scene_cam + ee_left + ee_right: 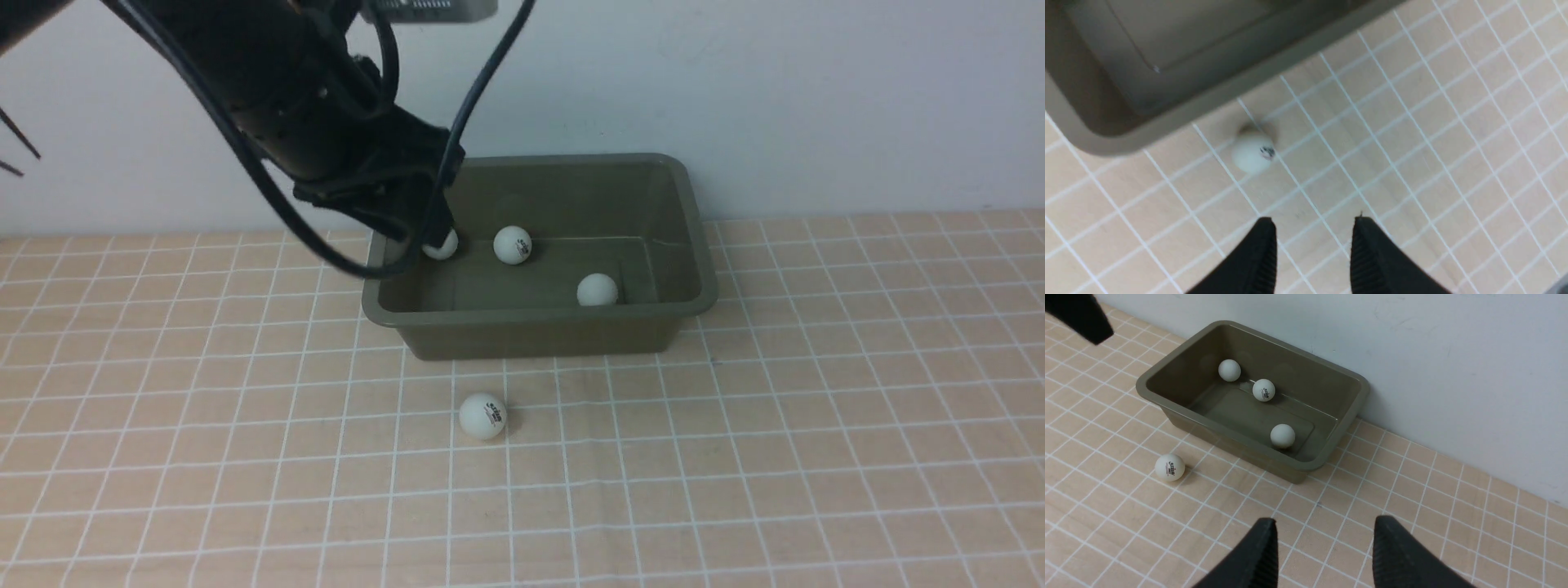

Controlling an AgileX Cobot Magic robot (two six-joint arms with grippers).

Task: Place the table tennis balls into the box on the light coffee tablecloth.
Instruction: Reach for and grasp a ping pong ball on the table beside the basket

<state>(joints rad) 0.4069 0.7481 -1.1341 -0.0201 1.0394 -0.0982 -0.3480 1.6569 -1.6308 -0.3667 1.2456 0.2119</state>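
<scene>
- Front view places the fourth ball (482,416), logo uppermost, on the light coffee tablecloth (816,449). It lies near the box (539,327) on its near side, not touching it.
- Three balls are inside the box. The far-left ball (441,244) is partly hidden behind the arm, the second ball (512,244) sits beside it, and the third ball (597,290) rests by the near wall toward the right.
- The box stands close to the wall (816,98), open-topped and upright.
- The left arm (310,106) hangs over the box's left end.
- In the left wrist view, the left fingers (1257,261) stand moderately apart with only cloth in the gap. They hold nothing, and the fourth ball lies ahead of them, clear of both tips.
- In the right wrist view, the right fingers (1249,559) are likewise apart and empty. They hover over bare cloth, well apart from every ball.
- Judgement on the step in hand: three of the four balls are delivered, and the left arm is placed to approach the last one.
- Judgement on the next move:
  - Bring the left fingers down astride the fourth ball, centred on it.
  - Close gently, since a smooth, light sphere may roll or squirt aside if caught off-centre.
  - Lift it clear of the flared rim and release it over the box floor.
</scene>
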